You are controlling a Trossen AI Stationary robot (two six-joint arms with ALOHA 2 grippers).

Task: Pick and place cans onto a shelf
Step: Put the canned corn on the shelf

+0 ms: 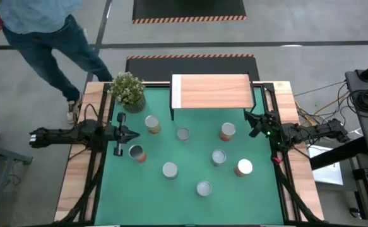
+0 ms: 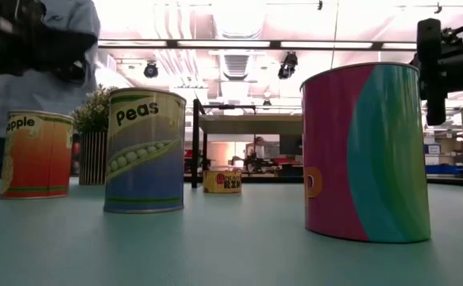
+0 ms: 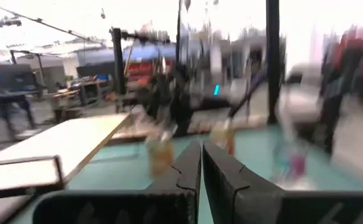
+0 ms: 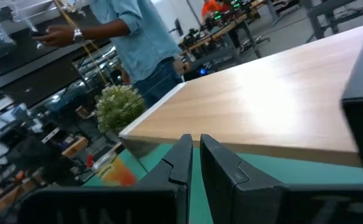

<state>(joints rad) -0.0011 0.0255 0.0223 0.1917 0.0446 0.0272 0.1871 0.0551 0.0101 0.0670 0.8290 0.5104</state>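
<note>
Several cans stand upright on the green mat (image 1: 190, 208), among them one (image 1: 152, 123) near the left arm, one (image 1: 227, 131) below the shelf and one (image 1: 203, 188) nearest the front edge. In the low view a peas can (image 2: 145, 151) and a pink and teal can (image 2: 366, 151) stand closest. The shelf (image 1: 212, 91) stands at the mat's far edge on black legs. My left gripper (image 1: 135, 134) hangs shut over the mat's left edge, pointing right. My right gripper (image 1: 252, 120) hangs shut at the mat's right edge, beside the shelf's near right corner (image 4: 243, 118). Neither holds anything.
A potted plant (image 1: 129, 88) stands at the mat's far left corner, beside the shelf. A person (image 1: 45, 38) stands on the floor beyond the table's far left corner. Bare green mat lies along the near edge, left and right of the frontmost can.
</note>
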